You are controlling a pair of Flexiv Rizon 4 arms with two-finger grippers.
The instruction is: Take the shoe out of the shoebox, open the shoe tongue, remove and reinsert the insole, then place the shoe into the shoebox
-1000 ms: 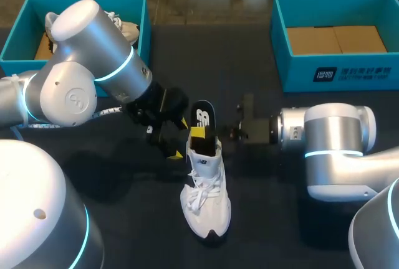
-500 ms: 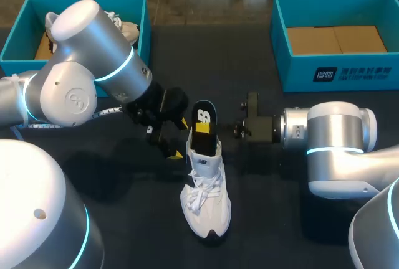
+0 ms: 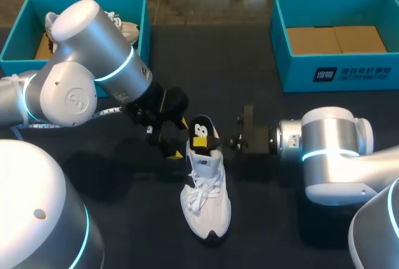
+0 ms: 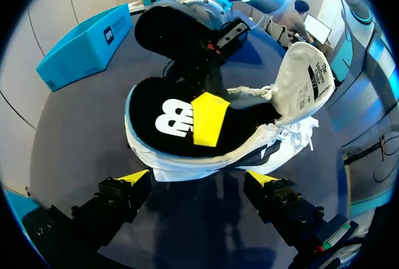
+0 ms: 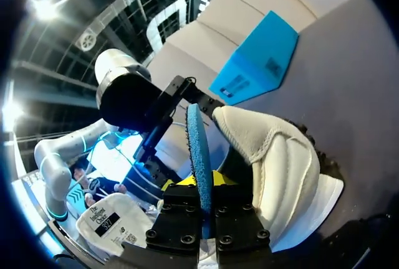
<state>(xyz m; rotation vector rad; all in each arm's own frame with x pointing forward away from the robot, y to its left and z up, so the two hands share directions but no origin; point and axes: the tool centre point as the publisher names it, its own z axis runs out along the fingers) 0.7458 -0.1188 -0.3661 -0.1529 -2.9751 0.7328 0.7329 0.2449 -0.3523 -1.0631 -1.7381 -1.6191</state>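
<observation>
1. A white shoe [image 3: 204, 188] sits upright on the dark desk [image 3: 268, 219], toe nearest the robot, laces loose and tongue lifted.
2. At the shoe's heel, the right pincer [image 5: 202, 185] is clamped on the black insole [image 3: 201, 126], which stands partly out of the shoe's opening.
3. Left of the heel, the left pincer [image 4: 198, 179] gapes wide and holds nothing.
4. Beyond the shoe, the left shoebox [image 3: 19, 32] holds a second shoe [image 3: 128, 30]; the right shoebox [image 3: 336, 76] shows cardboard [image 3: 336, 38].
</observation>
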